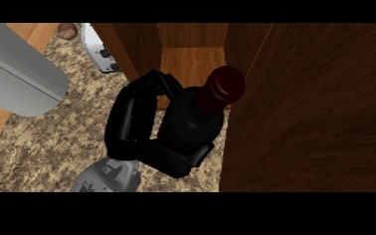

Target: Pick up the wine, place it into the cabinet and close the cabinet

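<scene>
Starting at the far left there's a big grey curved thing, can't tell what it is, sitting over the speckled granite counter. Up top left there's a small brown round object, and just right of it a white appliance with dark knobs, looks like a toaster, but only part of it shows.

Then the hand, coming up off a grey forearm at the bottom edge. Only one hand shows, and I can't say for sure which side it belongs to, though it looks like the left. It's curled right round the wine: fingers wrapping the far side of the bottle near its shoulder, thumb hooked round the near side lower down. So it's closed on the bottle.

The wine itself is a very dark, nearly black bottle with a dark red cap, tilted so the cap end points up and right, toward the cabinet. The bottle body sits in the crook of the hand, with the neck and cap sticking out past the fingers.

The cap is right at the cabinet's opening, over the lighter wooden shelf inside. The big dark wood panel on the right looks like the open door.
</scene>
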`<act>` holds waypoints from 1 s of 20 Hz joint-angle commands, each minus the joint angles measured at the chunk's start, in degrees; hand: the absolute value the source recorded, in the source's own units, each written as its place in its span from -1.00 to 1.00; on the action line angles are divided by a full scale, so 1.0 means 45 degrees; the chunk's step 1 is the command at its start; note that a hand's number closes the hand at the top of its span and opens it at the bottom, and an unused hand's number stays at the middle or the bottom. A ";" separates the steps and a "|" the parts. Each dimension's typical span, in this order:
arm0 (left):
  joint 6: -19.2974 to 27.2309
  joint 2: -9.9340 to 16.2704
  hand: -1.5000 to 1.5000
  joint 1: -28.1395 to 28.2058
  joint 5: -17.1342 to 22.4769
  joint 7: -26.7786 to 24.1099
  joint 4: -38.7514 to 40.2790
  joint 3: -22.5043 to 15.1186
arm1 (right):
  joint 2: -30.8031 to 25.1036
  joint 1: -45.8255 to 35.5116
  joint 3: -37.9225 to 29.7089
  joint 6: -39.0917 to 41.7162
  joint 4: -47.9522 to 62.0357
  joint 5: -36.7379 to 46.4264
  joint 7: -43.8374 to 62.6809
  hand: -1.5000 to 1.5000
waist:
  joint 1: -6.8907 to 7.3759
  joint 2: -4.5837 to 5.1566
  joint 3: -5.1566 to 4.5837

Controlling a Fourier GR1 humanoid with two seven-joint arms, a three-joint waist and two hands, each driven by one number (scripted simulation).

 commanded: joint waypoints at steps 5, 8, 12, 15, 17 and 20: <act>0.1496 -0.0011 1.00 -0.0878 -0.0424 0.0457 0.0431 -0.0548 | 0.0392 0.1441 0.0443 0.0218 -0.1717 -0.0610 -0.0357 -1.00 | 0.0061 -0.0010 0.0001; 0.3137 -0.0011 1.00 -0.2862 -0.0061 0.0678 0.1817 -0.1069 | -0.0348 -0.0710 -0.0586 -0.0159 -0.0867 -0.1423 0.0961 -1.00 | 0.0020 0.0018 -0.0005; 0.3710 -0.0011 1.00 -0.2263 -0.0801 -0.0104 0.1975 -0.1707 | 0.0161 0.0750 -0.0221 0.0091 -0.1513 -0.1087 0.0191 -1.00 | 0.0020 -0.0009 0.0000; 0.3235 -0.0011 1.00 -0.2375 -0.0158 -0.0692 0.2696 -0.1229 | 0.0514 0.0913 0.0988 0.0169 -0.1346 0.0091 -0.0281 -1.00 | 0.0038 0.0008 -0.0006; 0.3275 -0.0011 1.00 -0.3217 0.0113 -0.0215 0.2983 -0.1083 | 0.0005 0.0686 -0.0310 0.0405 -0.0906 -0.1149 -0.0355 -1.00 | 0.0037 0.0012 -0.0001; 0.3445 -0.0011 1.00 -0.2735 0.0743 -0.1332 0.3275 -0.0979 | -0.0338 0.0749 -0.0925 0.0497 -0.1270 -0.1908 0.0181 -1.00 | 0.0015 0.0015 -0.0003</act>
